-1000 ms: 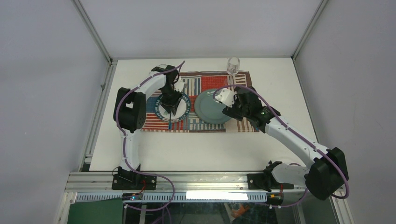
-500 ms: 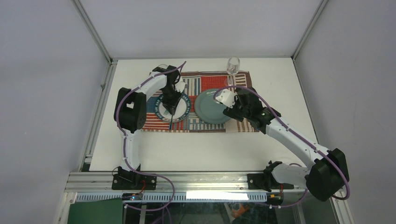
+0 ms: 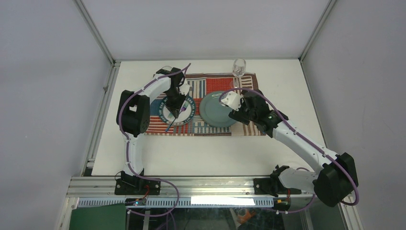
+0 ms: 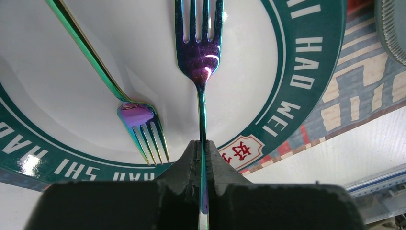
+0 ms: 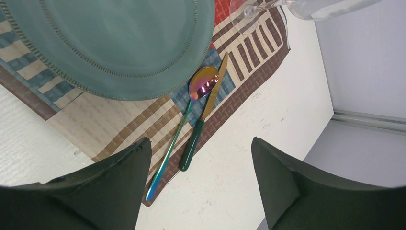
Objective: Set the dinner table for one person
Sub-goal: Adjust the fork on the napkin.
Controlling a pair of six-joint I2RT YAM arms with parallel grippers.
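Left gripper point(image 4: 201, 158) pinches a fork point(image 4: 198, 48) by its thin handle above the lettered plate point(image 4: 297, 72), so it could pivot or slip onto the second fork point(image 4: 139, 120); right gripper point(image 5: 201, 158) hangs spread apart; the white worktop point(image 3: 201, 153) lies beneath the placemat point(image 3: 215, 84).

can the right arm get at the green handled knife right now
Probably yes: the right tool hangs open above the green-handled, gold-bladed knife, uncovered on the striped patchwork placemat; only the iridescent metal spoon close beside it might crowd the grip.
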